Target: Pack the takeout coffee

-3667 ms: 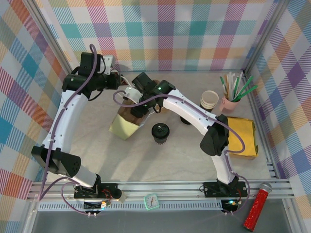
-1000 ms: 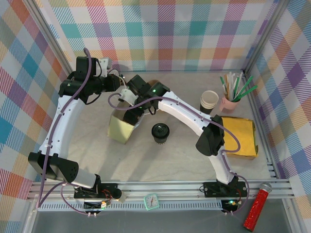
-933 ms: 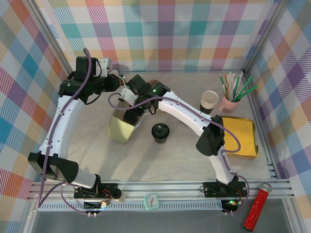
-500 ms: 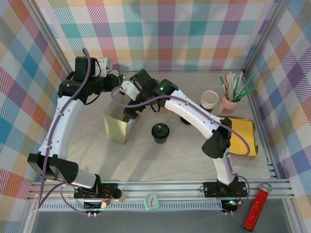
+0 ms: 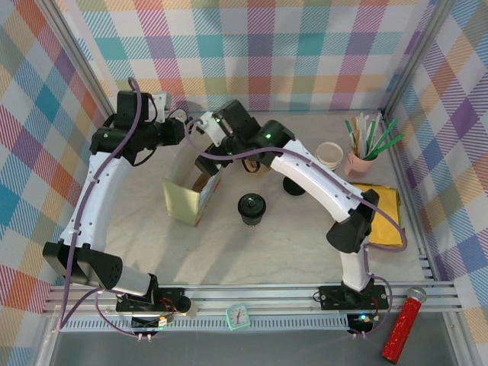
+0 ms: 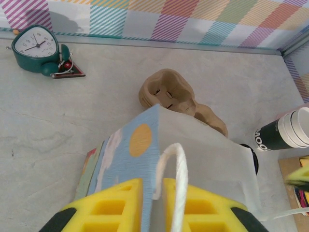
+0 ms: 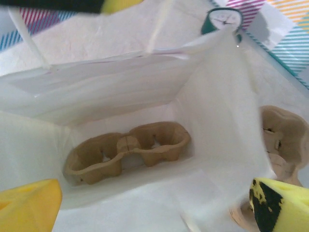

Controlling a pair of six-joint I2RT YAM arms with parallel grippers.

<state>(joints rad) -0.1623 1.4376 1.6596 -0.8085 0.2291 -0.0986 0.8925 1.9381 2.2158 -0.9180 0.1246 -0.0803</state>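
Surface: pale marbled tabletop (image 5: 252, 252) inside plaid-patterned walls; places below are told from the paper bag.
Takeout coffee: small black paper cup with round black lid (image 5: 252, 207), standing upright on the tabletop just beside the bag, on its right and slightly nearer, apart from both arms.
Paper bag: white-lined paper bag with yellow and blue printed sides (image 5: 191, 200), upright, mouth open.
Inside the bag: brown moulded-pulp two-cup carrier (image 7: 126, 151) lying on the bottom.
Left gripper: left gripper (image 6: 153, 207) above the bag's far rim, yellow pads drawn narrow on the bag's white cord handle (image 6: 175, 179).
Right gripper: right gripper (image 7: 145, 203) over the bag's mouth, jaws spread wide, holding nothing.
Step in hand: judged, bag held open and checked; coffee not yet packed.
Next move: right arm must likely reach the cup, grip it below the lid, keep it upright.
Beyond the bag: second brown pulp carrier (image 6: 166, 94) on the tabletop.
Hard to tell: the right arm covers the bag's far edge from above.
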